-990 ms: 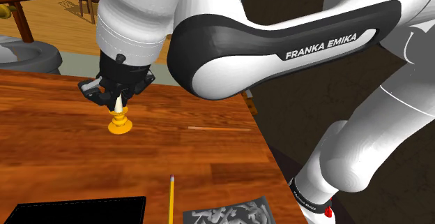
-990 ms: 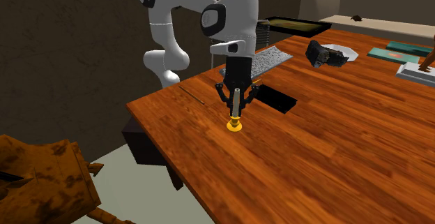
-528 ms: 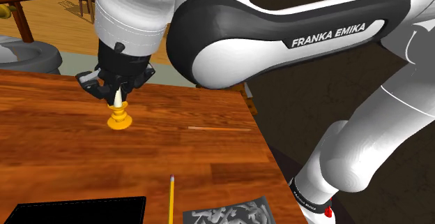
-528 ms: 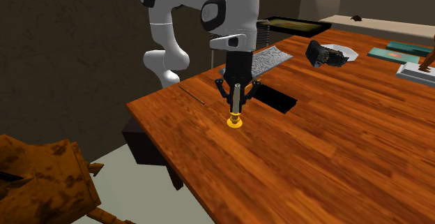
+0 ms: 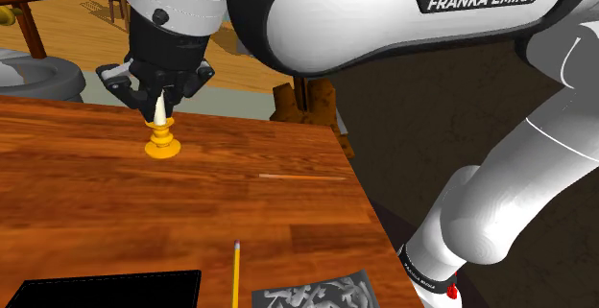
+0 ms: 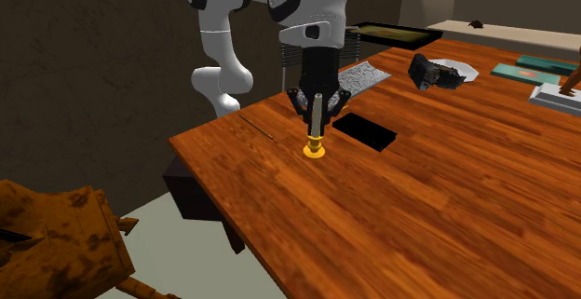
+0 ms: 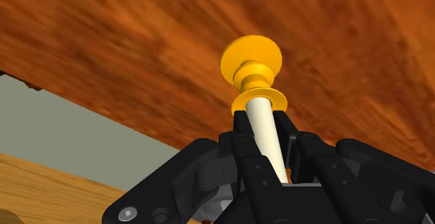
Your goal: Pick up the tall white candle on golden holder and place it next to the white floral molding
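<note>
- The white arm (image 5: 384, 28) sweeps across the top of the shoulder view from its base at lower right. Its black hand (image 5: 159, 105) points straight down at upper left.
- In the second exterior view the arm arches over the far edge of the tabletop (image 6: 447, 204), and the hand (image 6: 317, 111) hangs vertical at upper centre.
- The hand's fingers (image 7: 240, 128) are clamped on the pale candle (image 7: 265, 128) partway along its length. The taper stands upright in its golden holder (image 5: 161, 143).
- The holder's base sits at or just above the wood; from these angles it is hard to say whether it touches.
- A grey floral molding (image 5: 312, 292) lies at the bottom edge of the shoulder view, well apart from the candle.
- A yellow pencil (image 5: 235, 272) lies just beside the molding, and a thin stick (image 5: 300, 177) lies mid-frame.
- A flat black slab (image 6: 365, 131) lies between candle and molding in the second exterior view. In the shoulder view it shows at lower left.
</note>
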You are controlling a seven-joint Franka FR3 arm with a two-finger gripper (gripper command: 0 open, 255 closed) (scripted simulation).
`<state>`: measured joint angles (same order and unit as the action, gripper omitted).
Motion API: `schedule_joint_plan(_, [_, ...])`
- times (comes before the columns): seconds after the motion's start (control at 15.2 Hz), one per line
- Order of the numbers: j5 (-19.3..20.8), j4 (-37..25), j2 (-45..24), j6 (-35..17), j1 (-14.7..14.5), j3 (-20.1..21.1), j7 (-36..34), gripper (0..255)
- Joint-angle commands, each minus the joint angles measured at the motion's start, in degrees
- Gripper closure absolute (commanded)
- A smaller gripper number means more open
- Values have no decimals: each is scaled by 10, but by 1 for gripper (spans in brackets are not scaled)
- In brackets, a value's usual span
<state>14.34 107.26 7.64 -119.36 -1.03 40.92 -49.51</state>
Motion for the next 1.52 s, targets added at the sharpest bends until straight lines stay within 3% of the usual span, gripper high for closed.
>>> schedule_joint_plan(0.0, [-1, -18, -2, 16, 0, 1, 4, 255])
schedule_joint_plan(0.79, [4, -126, -20, 109, 0, 6, 21, 255])
schedule_joint_plan(1.45, [29, -239, -59, 197, -7, 21, 25, 255])
